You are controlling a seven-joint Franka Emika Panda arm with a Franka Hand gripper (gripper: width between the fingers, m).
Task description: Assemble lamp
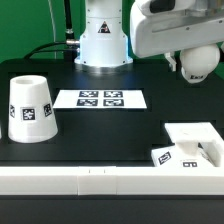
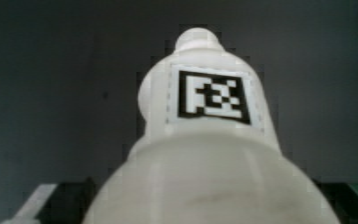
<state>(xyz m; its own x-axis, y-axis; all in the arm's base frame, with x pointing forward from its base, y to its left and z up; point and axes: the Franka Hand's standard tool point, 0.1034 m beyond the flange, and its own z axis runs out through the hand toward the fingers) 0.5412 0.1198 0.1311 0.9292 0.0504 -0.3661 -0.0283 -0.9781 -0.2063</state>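
Note:
My gripper (image 1: 196, 52) hangs high at the exterior view's upper right, shut on the white bulb (image 1: 198, 66), and holds it well above the table. In the wrist view the bulb (image 2: 202, 150) fills the picture, its neck with a square tag pointing away, and the dark fingers (image 2: 51, 203) show at both its sides. The stepped square base (image 1: 193, 147) lies on the table at the exterior view's lower right, roughly below the gripper. The tapered shade (image 1: 30, 108) stands wide end down at the left.
The marker board (image 1: 100, 98) lies flat mid-table. A long white rail (image 1: 90, 180) runs along the front edge. The robot's base (image 1: 102, 40) stands at the back behind the marker board.

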